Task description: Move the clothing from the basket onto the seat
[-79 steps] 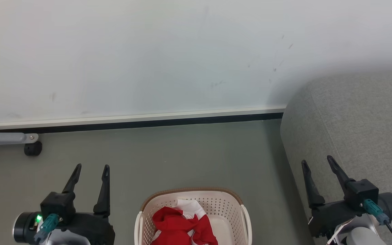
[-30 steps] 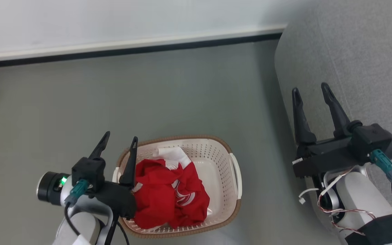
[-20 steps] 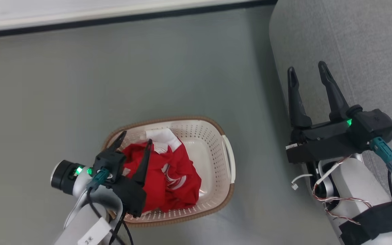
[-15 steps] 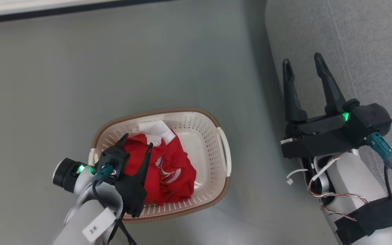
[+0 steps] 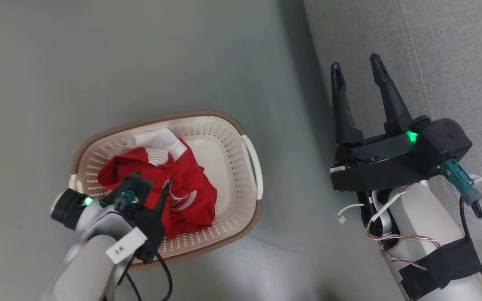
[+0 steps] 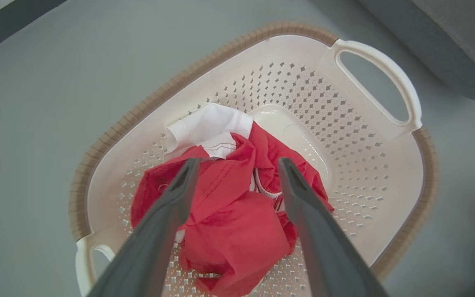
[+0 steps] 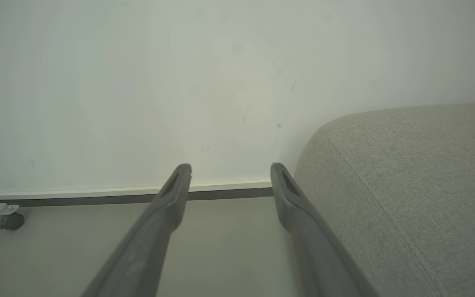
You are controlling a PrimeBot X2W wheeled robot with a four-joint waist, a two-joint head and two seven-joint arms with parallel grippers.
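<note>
The cream basket (image 5: 247, 146) with a brown rim stands on the floor, left of the grey seat (image 5: 442, 50). Red clothing (image 5: 191, 188) with a white panel lies bunched in its left half. My left gripper (image 5: 152, 179) is open and tilted down over that pile. In the left wrist view its fingertips (image 6: 192, 163) stand on either side of a raised red fold of the clothing (image 6: 229, 214), inside the basket (image 6: 138, 111); I cannot tell whether they touch it. My right gripper (image 5: 355, 62) hangs open and empty beside the seat's edge, also seen as the right gripper (image 7: 230, 167) next to the seat (image 7: 406, 173).
Grey floor (image 5: 98, 62) surrounds the basket. The seat's rounded corner (image 6: 447, 37) lies just beyond the basket's white handle (image 6: 386, 78). In the right wrist view a white wall (image 7: 179, 82) with a baseboard stands ahead, and a small black caster (image 7: 10, 221) sits at the far left.
The head camera has tilted down, so the wall has left the picture. My left gripper has come in over the basket and dipped toward the red pile. The right gripper has shifted and come down a little.
</note>
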